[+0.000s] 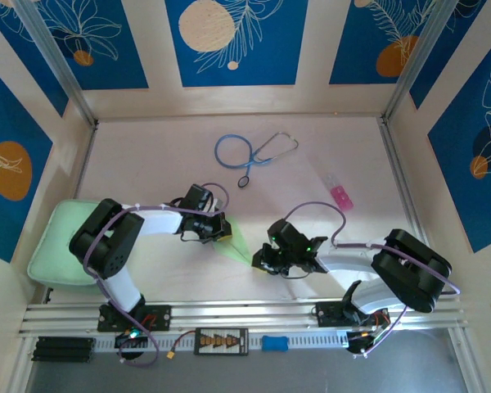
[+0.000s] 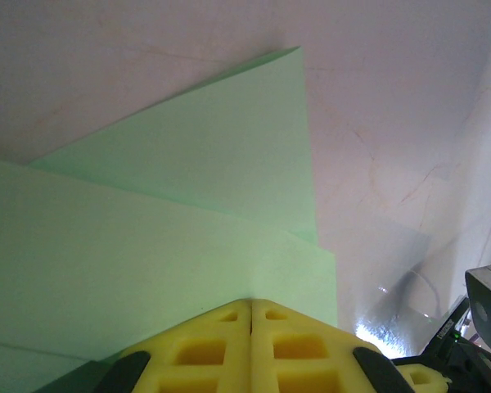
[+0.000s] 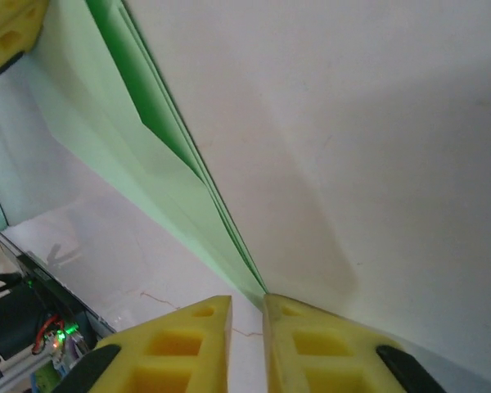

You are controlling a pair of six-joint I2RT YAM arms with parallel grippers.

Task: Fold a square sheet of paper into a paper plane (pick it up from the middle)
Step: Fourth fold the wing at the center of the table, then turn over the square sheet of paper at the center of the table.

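Note:
The square sheet of paper is folded into a slim, pointed, pale green paper plane (image 1: 236, 243), lying between my two grippers. My left gripper (image 1: 220, 232) is shut on its wide end; in the left wrist view the yellow fingertips (image 2: 229, 315) meet with layered green paper (image 2: 188, 213) fanning out beyond them. My right gripper (image 1: 259, 260) is at the pointed end. In the right wrist view its jaws (image 3: 247, 300) stand slightly apart. The plane's tip (image 3: 229, 246) ends at the inner edge of the right-hand finger (image 3: 303, 323), and table shows through the gap.
A blue stethoscope (image 1: 254, 151) lies at the back centre. To the right is a small pink object (image 1: 340, 195). A mint-green tray (image 1: 59, 246) sits at the left edge beside the left arm. Aluminium rails (image 1: 245, 315) run along the near edge.

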